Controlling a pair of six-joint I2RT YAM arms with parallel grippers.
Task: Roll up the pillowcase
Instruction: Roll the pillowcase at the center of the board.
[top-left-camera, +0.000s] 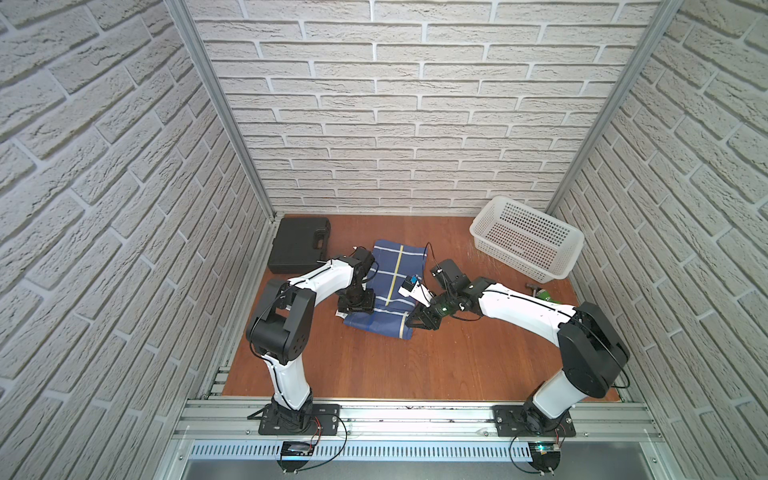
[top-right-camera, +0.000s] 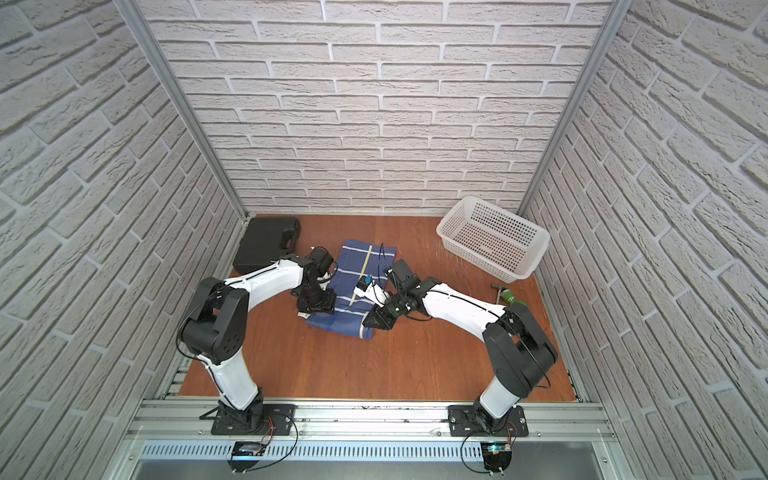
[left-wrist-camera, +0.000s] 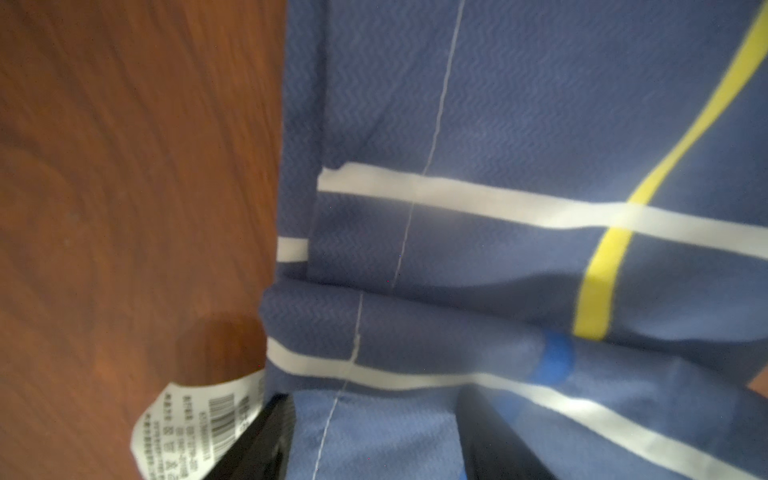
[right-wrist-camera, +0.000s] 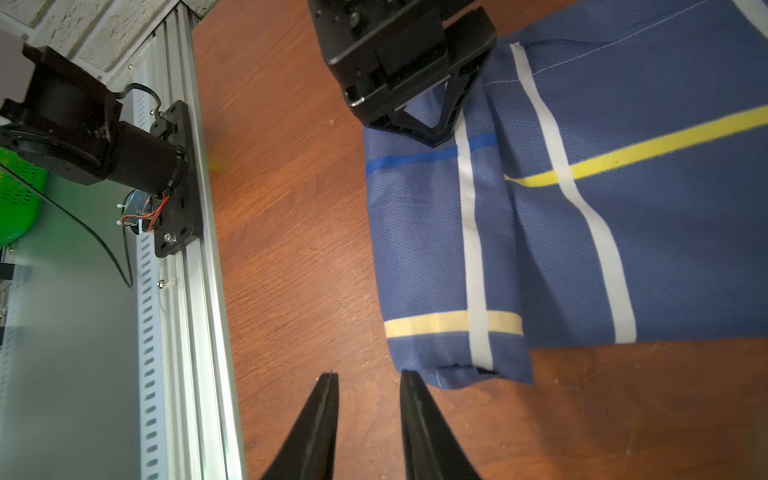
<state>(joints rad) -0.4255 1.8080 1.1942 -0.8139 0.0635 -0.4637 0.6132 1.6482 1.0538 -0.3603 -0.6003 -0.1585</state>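
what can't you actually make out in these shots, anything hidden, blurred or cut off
whether the left gripper pinches the pillowcase: cloth fills the gap between its fingers in the left wrist view, and its body covers them in both top views
print on the care label: blurred in the left wrist view
what the green object is: small, partly behind the right arm in both top views

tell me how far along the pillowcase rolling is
Done: the near end of the navy-blue striped cloth pillowcase is turned over into a short roll. In hand: the left gripper clamps that roll at one side; the right gripper is closing just off its other end, holding nothing. To do: most of the cloth lies flat, unrolled.
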